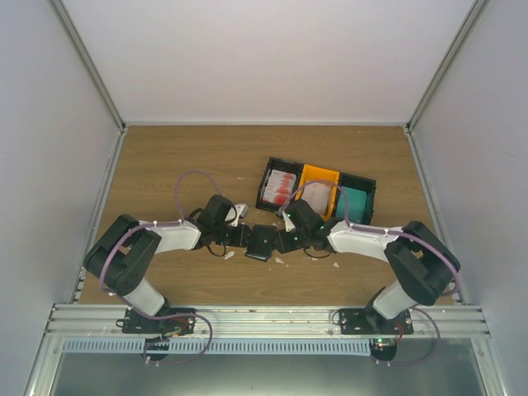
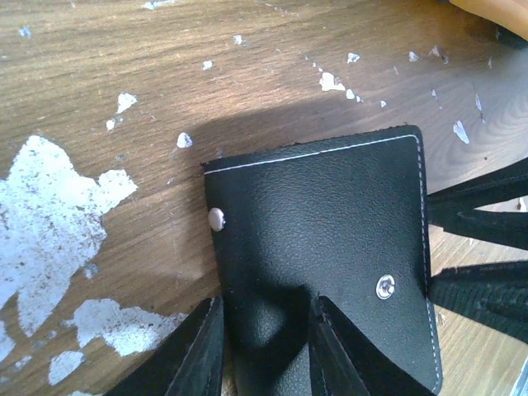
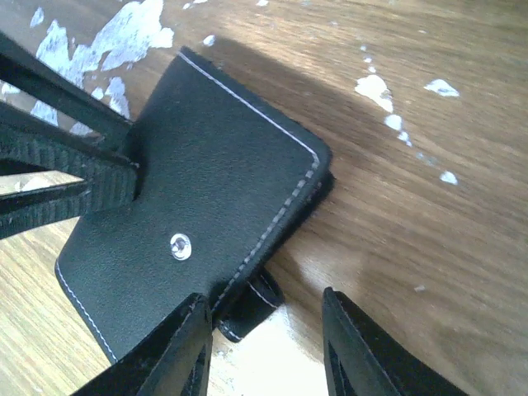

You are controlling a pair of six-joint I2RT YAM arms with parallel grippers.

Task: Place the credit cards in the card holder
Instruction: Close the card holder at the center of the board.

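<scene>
The card holder (image 1: 261, 242) lies closed on the wooden table between the two arms, black with white stitching and metal snaps (image 2: 322, 214) (image 3: 214, 165). My left gripper (image 1: 241, 237) (image 2: 266, 301) is open, its fingertips over the holder's near end, one at the edge. My right gripper (image 1: 285, 241) (image 3: 264, 295) is open at the opposite side, straddling the holder's small strap tab (image 3: 247, 307), one finger over the holder's edge, the other over bare wood. Credit cards sit in trays behind: red-and-white ones (image 1: 279, 186), whitish ones (image 1: 317, 196), teal ones (image 1: 355, 200).
Three trays stand in a row at the back right: a black one (image 1: 280, 162), an orange one (image 1: 323, 172), another black one (image 1: 365, 180). White scraps and worn patches (image 2: 49, 206) dot the wood. Grey walls enclose the table on three sides.
</scene>
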